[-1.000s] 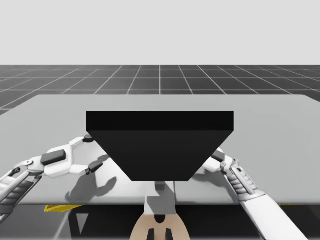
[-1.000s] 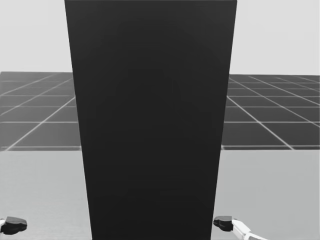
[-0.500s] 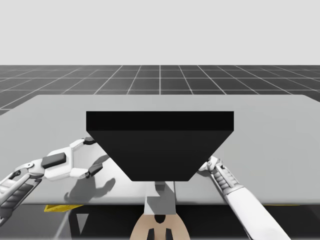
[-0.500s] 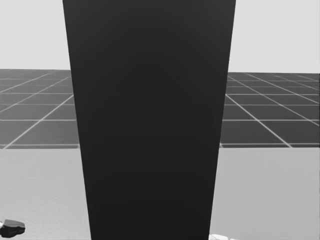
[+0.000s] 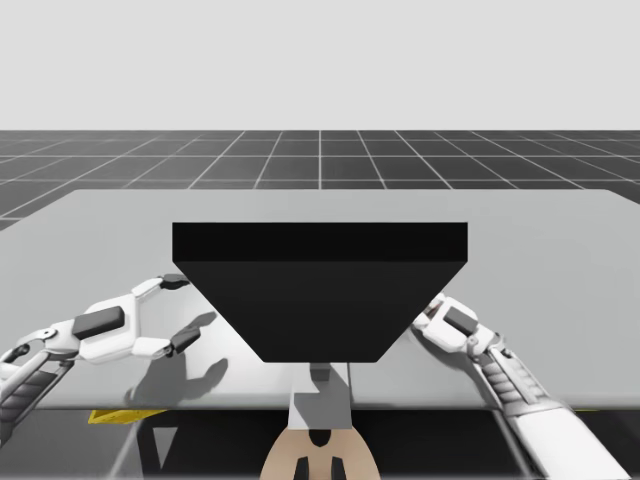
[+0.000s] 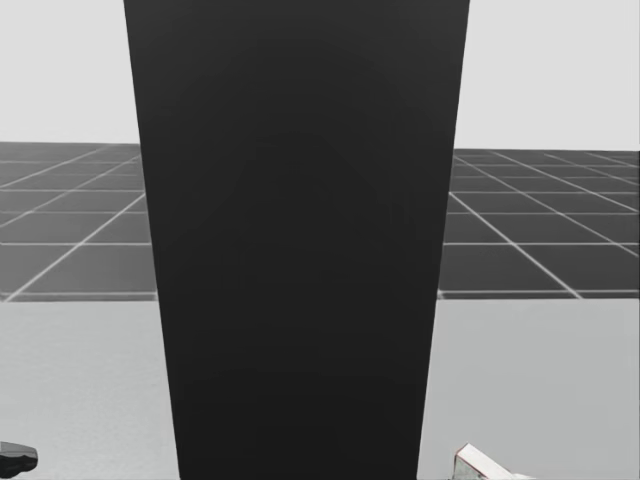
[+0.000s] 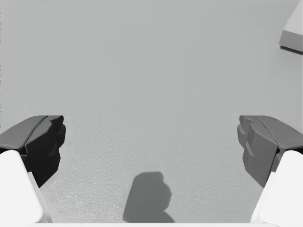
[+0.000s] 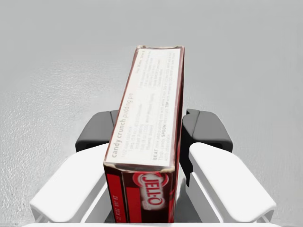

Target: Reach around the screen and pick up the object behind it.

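Observation:
A tall black screen (image 5: 320, 300) stands in the middle of the grey table (image 5: 560, 260) and blocks most of the head view (image 6: 300, 250). In the right wrist view my right gripper (image 8: 151, 130) is shut on a red box with a white printed side (image 8: 149, 113), held lengthwise above the table. From the high view this gripper (image 5: 432, 312) sits at the screen's right edge, partly hidden by it. My left gripper (image 5: 185, 308) hovers to the left of the screen, open, with only bare table between its fingers (image 7: 40, 144).
A pale corner of something (image 7: 292, 28) lies ahead and to one side of the left gripper. A yellow patch (image 5: 110, 414) shows below the table's front edge at the left. Open table stretches behind and beside the screen.
My right arm drew in close against the screen's right side, then came back out to the right. The left gripper drifted slightly left. My head has turned a little.

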